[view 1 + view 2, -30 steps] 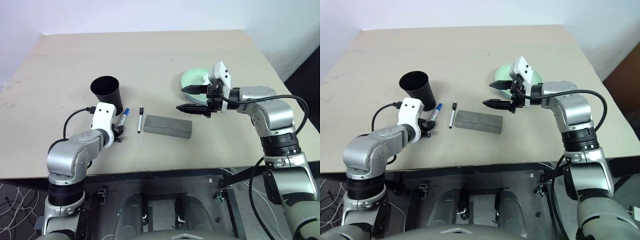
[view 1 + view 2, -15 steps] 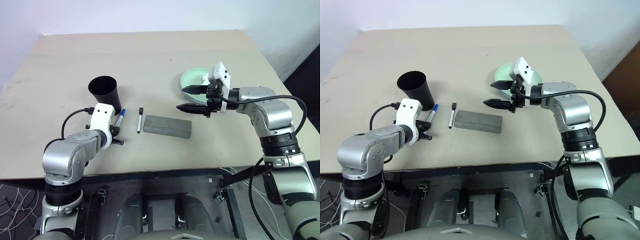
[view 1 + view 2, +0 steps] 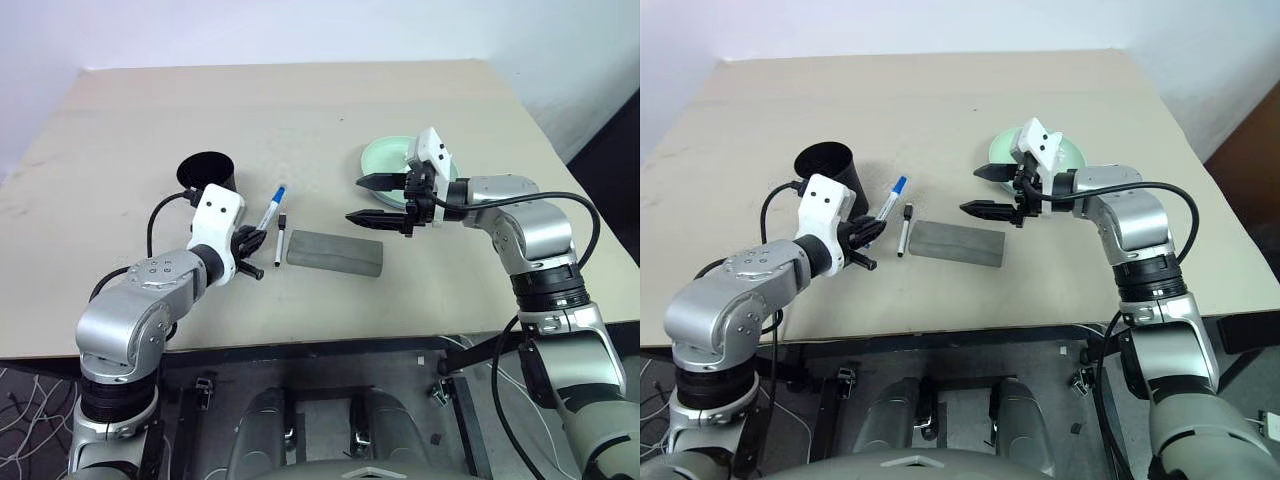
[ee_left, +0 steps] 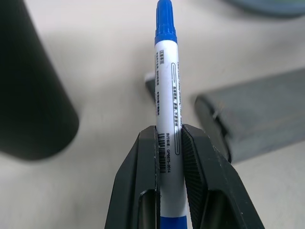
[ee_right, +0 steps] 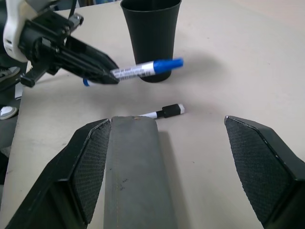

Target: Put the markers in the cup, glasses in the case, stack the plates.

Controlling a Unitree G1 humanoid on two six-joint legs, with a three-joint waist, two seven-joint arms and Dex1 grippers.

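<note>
The left gripper [image 4: 169, 138] is clamped on the long white marker with the blue cap [image 3: 270, 209], pinching it low on the barrel so most of the pen juts out past the fingertips, cap end leading and clear of the table. The tall black tapered cup [image 3: 208, 172] stands just beside it. The short white marker with the black cap [image 3: 280, 240] lies flat between the cup and the closed grey fabric-textured case [image 3: 335, 253].

The right gripper [image 3: 384, 200] hangs above the far end of the case with its jaws spread wide and nothing between them; the mint green plate [image 3: 385, 154] sits just behind it.

The likely trouble is the grip point — held so near its tail, the pen could pivot or slip as the wrist tips it toward the cup, and its long free end could catch the rim and topple the light tumbler.

Room is generous: bare beige tabletop [image 3: 300, 110] lies beyond the cup, and every object sits well in from the table edges.
</note>
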